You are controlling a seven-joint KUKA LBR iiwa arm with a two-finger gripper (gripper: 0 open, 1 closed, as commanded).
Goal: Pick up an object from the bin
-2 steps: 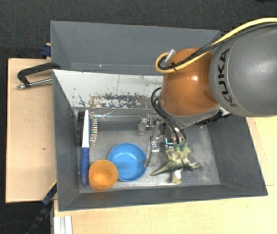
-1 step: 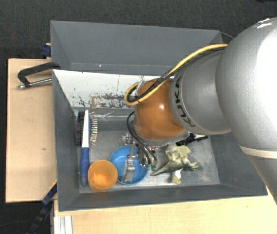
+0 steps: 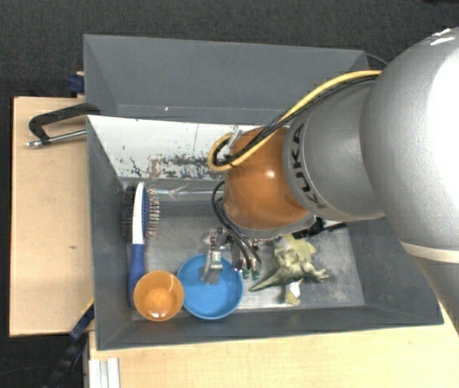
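Camera view looks down on the grey bin, where the gripper hangs low over the lower middle of the floor, beneath the arm's orange wrist cover. Whether it stands open or closed cannot be told from here, and nothing can be made out in its hold. The nearest thing is a round blue bowl, lying open side up. Its upper rim sits right under the gripper's tip, and its centre lies a little lower in the frame. A round bowl offers no long axis, so a grasp would probably have to straddle that near rim rather than span the whole bowl. An orange cup touches the bowl at lower left, which crowds that side. A pale green toy dinosaur lies just beside the gripper on the right, stretched roughly left to right. A blue-handled brush lies apart along the left wall, its length running up and down the frame.
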